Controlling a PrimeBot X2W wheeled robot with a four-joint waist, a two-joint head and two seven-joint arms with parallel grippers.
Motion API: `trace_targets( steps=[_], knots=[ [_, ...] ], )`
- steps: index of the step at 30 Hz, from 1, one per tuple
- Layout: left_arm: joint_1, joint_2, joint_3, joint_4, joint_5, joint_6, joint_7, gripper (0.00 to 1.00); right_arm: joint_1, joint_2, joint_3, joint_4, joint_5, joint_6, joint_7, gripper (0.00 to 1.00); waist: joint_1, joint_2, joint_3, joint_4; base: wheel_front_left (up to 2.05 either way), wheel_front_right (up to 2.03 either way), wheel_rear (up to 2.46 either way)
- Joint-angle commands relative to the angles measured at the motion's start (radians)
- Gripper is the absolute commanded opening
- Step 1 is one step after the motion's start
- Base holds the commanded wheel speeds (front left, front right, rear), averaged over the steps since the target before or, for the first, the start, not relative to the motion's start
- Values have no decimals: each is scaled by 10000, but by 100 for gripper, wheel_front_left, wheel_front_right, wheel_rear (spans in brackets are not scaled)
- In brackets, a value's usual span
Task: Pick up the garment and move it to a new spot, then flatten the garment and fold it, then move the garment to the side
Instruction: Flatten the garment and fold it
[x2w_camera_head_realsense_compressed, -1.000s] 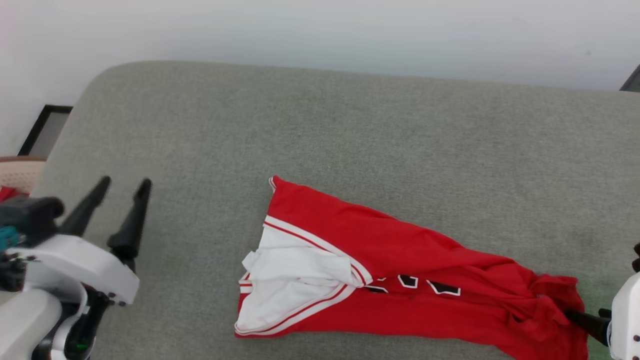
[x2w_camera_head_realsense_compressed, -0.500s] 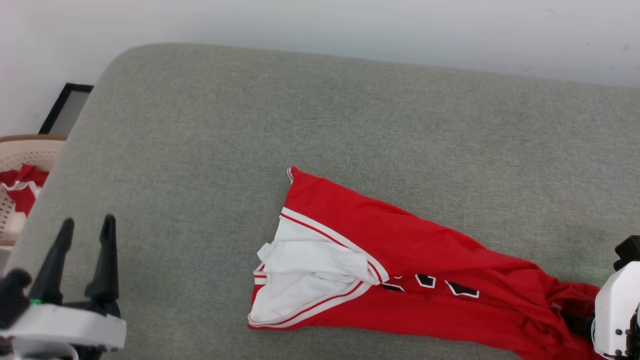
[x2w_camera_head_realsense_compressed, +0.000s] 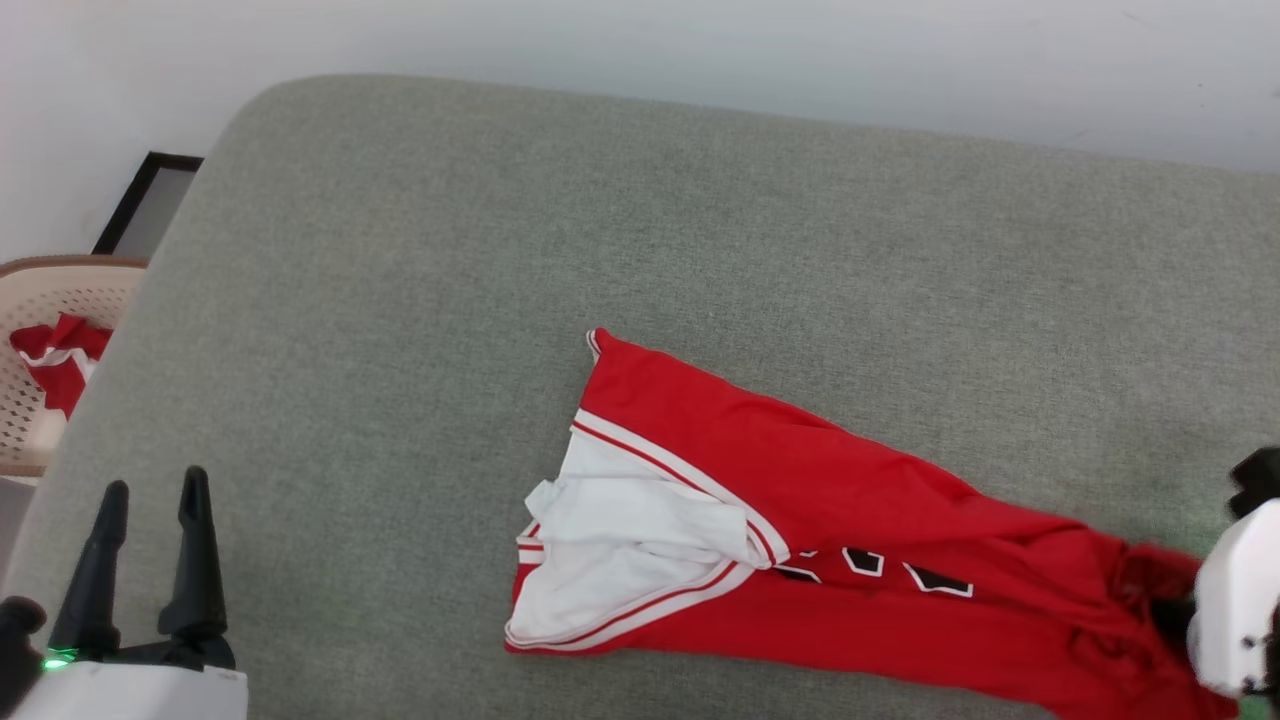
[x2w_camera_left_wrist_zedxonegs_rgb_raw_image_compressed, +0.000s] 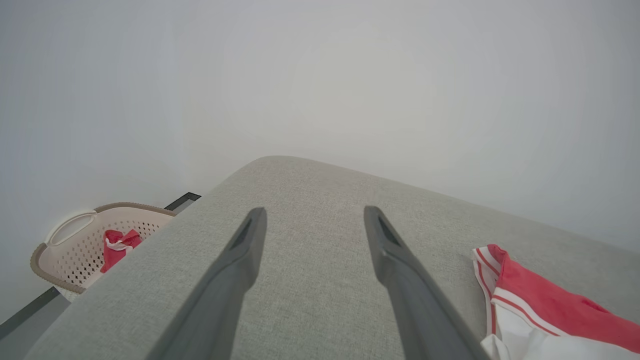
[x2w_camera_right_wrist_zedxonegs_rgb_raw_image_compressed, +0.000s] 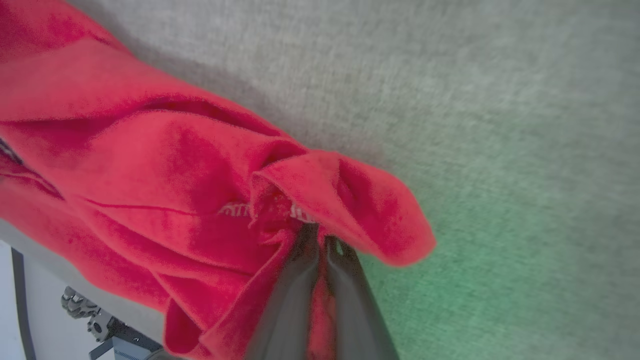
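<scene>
Right tool (x2w_camera_right_wrist_zedxonegs_rgb_raw_image_compressed: 320, 234) pinched shut on a small bunched fold of the garment (x2w_camera_head_realsense_compressed: 820, 480), which lies crumpled near the grey padded surface's (x2w_camera_head_realsense_compressed: 500, 250) front edge; left tool (x2w_camera_head_realsense_compressed: 150, 487) wide, empty, well apart: on lifting, so thin a bite may slip free.

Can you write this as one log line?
right gripper: shut on red-and-white jersey shirt | left gripper: open, empty | shirt: on grey fabric cushion

On cushion (x2w_camera_head_realsense_compressed: 500, 250): garment (x2w_camera_head_realsense_compressed: 850, 520), right of centre; basket (x2w_camera_head_realsense_compressed: 30, 420) off cushion's left edge, prob. clothes (x2w_camera_head_realsense_compressed: 60, 355) inside.
</scene>
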Motion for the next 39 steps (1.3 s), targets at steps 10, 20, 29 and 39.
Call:
trace_targets(
  steps=[10,20,29,39],
  knots=[
    [60,-637,526,90,543,-457,-1,100,-658,-958,-676,670,-268,-22,-386,0,0,0,-65,-214,0,0,0],
    [21,-773,607,333,749,-581,-2,100,-1364,-1702,-914,1838,-1140,-22,-774,0,0,0,-188,-511,0,0,0],
    [251,-952,691,351,713,-590,-1,100,-1434,-1463,-354,860,81,-21,-478,0,0,0,-462,-626,0,0,0],
    [280,-1059,533,293,533,-594,-1,100,-1039,157,152,-1401,799,-19,533,0,0,0,-588,-352,0,0,0]
  ],
)
